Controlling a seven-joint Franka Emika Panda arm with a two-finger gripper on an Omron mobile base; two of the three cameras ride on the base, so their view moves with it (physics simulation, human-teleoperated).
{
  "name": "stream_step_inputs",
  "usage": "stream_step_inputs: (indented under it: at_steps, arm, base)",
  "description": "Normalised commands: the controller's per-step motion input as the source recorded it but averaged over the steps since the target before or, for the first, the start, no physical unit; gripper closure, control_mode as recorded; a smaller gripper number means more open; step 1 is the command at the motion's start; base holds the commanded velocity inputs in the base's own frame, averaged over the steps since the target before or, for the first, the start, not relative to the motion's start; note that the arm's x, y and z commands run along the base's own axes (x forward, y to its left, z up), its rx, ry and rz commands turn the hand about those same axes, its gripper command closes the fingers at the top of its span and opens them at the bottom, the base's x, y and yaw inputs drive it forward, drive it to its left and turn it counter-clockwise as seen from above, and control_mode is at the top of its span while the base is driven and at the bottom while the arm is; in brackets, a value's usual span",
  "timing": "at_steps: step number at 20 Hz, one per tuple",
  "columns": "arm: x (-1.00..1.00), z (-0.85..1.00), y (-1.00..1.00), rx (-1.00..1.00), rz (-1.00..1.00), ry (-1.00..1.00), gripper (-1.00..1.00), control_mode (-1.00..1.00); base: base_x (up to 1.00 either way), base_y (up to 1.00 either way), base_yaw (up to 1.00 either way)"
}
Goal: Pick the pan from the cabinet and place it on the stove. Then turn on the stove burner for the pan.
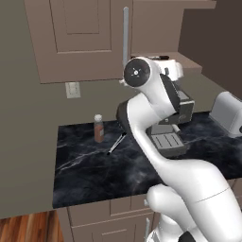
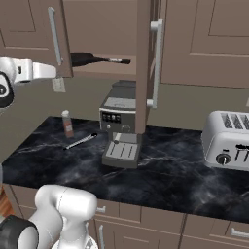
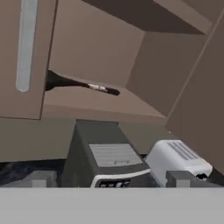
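Cabinet [image 2: 146,29] stands open with the pan [image 3: 65,82] lying on its shelf, handle pointing outward, while the gripper [image 3: 109,186] holds its jaws apart, empty.

The black pan [image 2: 85,59] lies on the open taupe cabinet [image 2: 146,48] shelf, its thin handle [image 3: 94,86] pointing toward the open side.

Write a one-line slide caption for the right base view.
Open cabinet reveals the pan on its shelf, above a coffee machine and toaster on the dark counter.
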Motion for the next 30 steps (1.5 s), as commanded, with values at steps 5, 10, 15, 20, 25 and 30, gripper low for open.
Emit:
stream_step_inputs:
  at_steps: [5, 10, 15, 20, 25, 30]
  arm:
    - [0.31, 0.22, 0.23, 0.05, 0.14, -0.23, -1.00, -1.00]
    - [0.35, 0.16, 0.31, 0.04, 0.14, -0.19, -1.00, -1.00]
    - [0.37, 0.19, 0.22, 0.05, 0.13, -0.23, -1.00, -1.00]
    - [0.32, 0.14, 0.19, 0.02, 0.11, -0.21, -1.00, -1.00]
    - [0.38, 0.01, 0.31, 0.01, 0.12, -0.13, -1.00, -1.00]
    - [0.45, 0.00, 0.12, 0.01, 0.09, -0.06, -1.00, -1.00]
  base:
    - [0.00, 0.00, 0.00]
    - [0.00, 0.00, 0.00]
    - [0.00, 0.00, 0.00]
    - [0.00, 0.00, 0.00]
    - [0.00, 0.00, 0.00]
    - [0.00, 0.00, 0.00]
